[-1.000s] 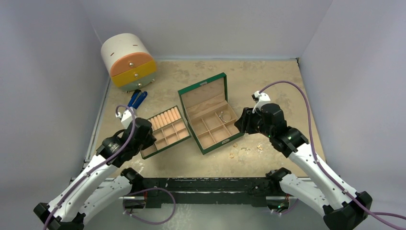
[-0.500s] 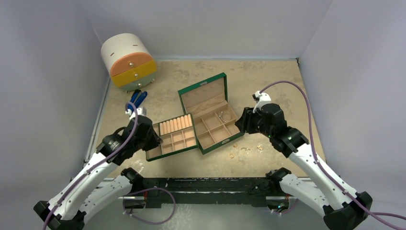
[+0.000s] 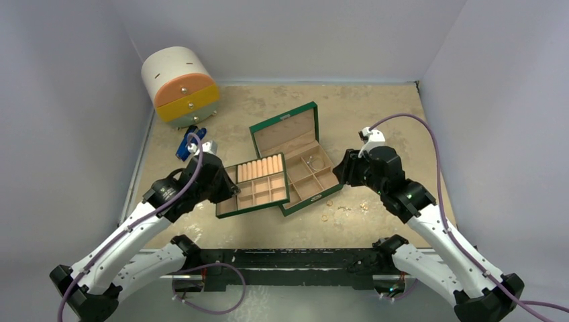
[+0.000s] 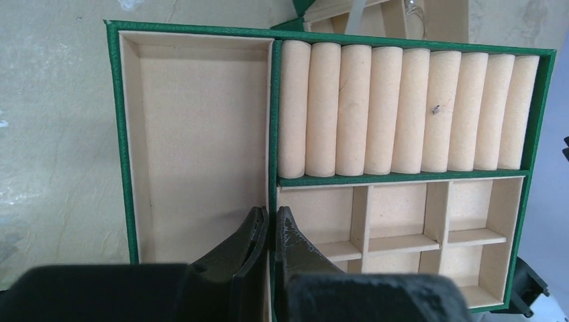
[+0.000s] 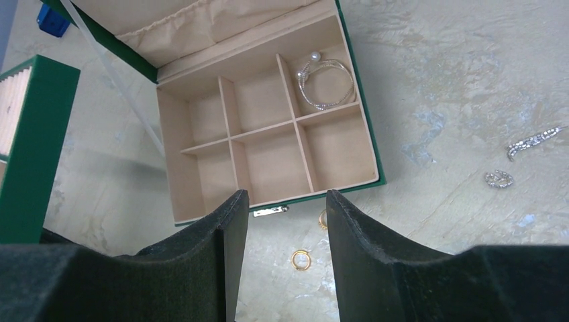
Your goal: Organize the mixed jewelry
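The green box (image 3: pixel 295 161) stands open at mid-table, with a pearl bracelet (image 5: pixel 325 84) in its back right compartment. Its green tray insert (image 3: pixel 258 188) with ring rolls is held in the air, partly over the box's left side. My left gripper (image 4: pixel 272 213) is shut on the tray's inner divider wall (image 4: pixel 274 134). My right gripper (image 5: pixel 287 198) is open and empty above the table in front of the box. A gold ring (image 5: pixel 300 259) lies between its fingers, and another gold ring (image 5: pixel 323 219) is partly hidden by the right finger. Two silver pieces (image 5: pixel 533 142) (image 5: pixel 499 178) lie to the right. The loose jewelry (image 3: pixel 325 217) also shows in the top view.
A round drawer cabinet (image 3: pixel 179 87) with orange, yellow and pale drawers stands at the back left. A blue-handled tool (image 3: pixel 188 142) lies in front of it, just behind my left arm. Grey walls close in the table on three sides.
My left gripper has carried the tray to the right, through the air, to partly over the green box's left edge. The right arm has barely shifted.
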{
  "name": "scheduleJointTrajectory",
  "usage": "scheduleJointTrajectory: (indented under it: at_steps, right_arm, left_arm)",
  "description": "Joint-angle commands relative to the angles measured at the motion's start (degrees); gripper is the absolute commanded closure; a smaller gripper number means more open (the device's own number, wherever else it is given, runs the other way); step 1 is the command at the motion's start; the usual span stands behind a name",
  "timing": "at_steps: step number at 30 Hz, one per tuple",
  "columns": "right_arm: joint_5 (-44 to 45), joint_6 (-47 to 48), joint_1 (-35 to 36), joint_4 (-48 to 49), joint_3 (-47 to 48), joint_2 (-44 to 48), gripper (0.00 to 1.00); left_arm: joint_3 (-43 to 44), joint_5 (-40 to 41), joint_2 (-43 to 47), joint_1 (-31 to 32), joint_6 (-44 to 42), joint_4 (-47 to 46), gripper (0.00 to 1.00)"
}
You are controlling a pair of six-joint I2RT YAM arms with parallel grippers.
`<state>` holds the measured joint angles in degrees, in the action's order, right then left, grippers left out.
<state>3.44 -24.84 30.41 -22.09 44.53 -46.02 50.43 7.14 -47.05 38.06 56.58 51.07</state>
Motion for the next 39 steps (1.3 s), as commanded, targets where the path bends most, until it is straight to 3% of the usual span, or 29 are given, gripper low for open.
scheduleJointTrajectory:
  at_steps: [1,5,19,33,39]
  right_arm:
    - [2.6,-1.1,-0.2,0.6,1.6,0.9,0.51]
    - [4.5,-1.5,-0.2,-0.1,2.2,1.3,0.51]
    - [9.5,-4.8,-0.2,-4.1,3.2,2.9,0.51]
    - [25.1,-8.9,-0.1,-13.2,6.4,11.5,0.48]
    - [27.0,-9.5,-0.1,-15.3,7.9,12.5,0.48]
  left_arm:
    - [3.3,-0.2,-1.0,1.3,2.7,-6.3,1.00]
    - [4.0,3.1,-2.5,3.9,5.1,-8.2,1.00]
    - [9.3,15.5,-15.5,23.5,11.5,-18.7,1.00]
    - [13.5,22.8,-28.3,24.9,13.3,-29.0,1.00]
    - [15.8,27.2,-34.3,24.9,16.4,-31.7,1.00]
